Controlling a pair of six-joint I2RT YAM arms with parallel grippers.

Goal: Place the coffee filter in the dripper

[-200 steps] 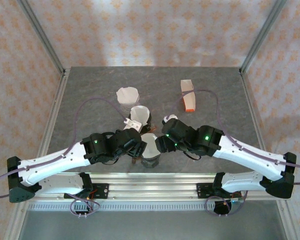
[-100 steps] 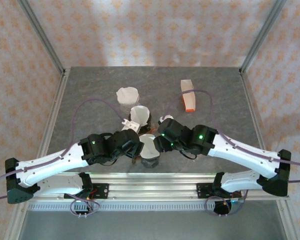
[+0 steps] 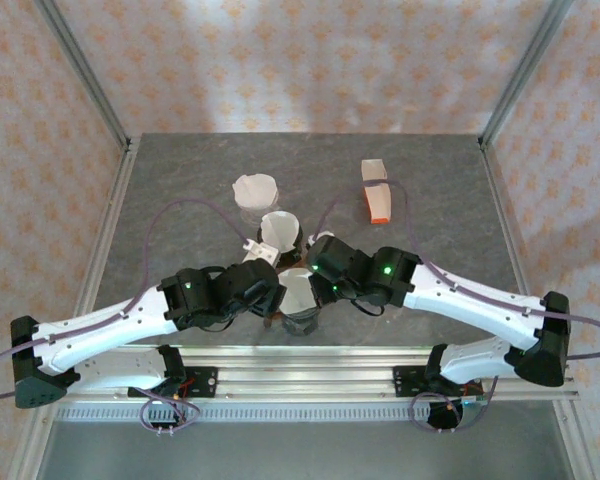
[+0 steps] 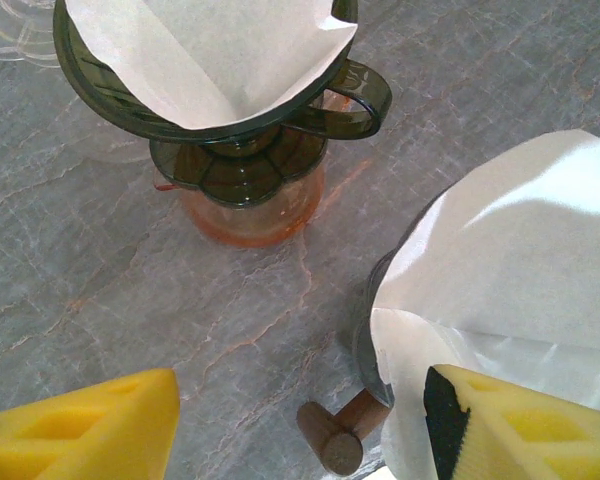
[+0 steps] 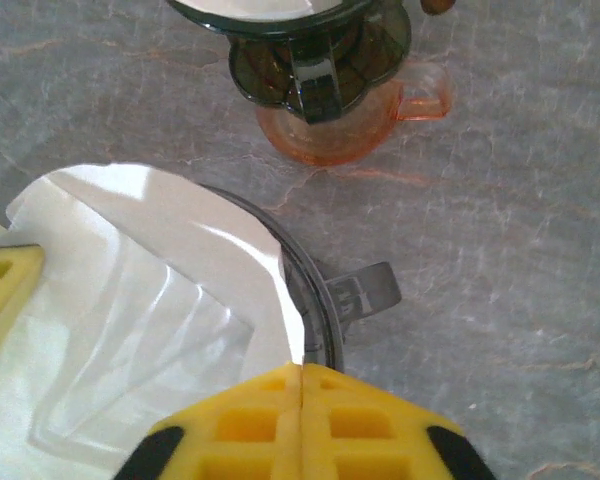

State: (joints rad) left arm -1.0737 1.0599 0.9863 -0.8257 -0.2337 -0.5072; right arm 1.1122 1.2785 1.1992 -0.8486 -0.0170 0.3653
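Right hand point(image 5: 300, 378) pressed together, pinching rim of coffee filter point(image 5: 130, 300). Filter lies over mouth of near dripper point(image 5: 320, 290), seemingly not seated. Left hand point(image 4: 300, 395) spread, one finger against paper. Next: let go, push cone down evenly. Beyond on counter point(image 5: 500, 200): second dripper point(image 4: 230, 160), lined.

Three drippers: a dark green dripper point(image 4: 240, 165), a grey dripper point(image 5: 318, 300) and a clear dripper. Three white paper filters: the green dripper's filter point(image 4: 210, 50), the grey dripper's filter point(image 4: 510, 260) and a back filter point(image 3: 255, 188). One orange glass cup point(image 4: 250, 215). One orange-and-white box point(image 3: 377, 195). Two robot arms: left arm point(image 3: 110, 325), right arm point(image 3: 480, 300).
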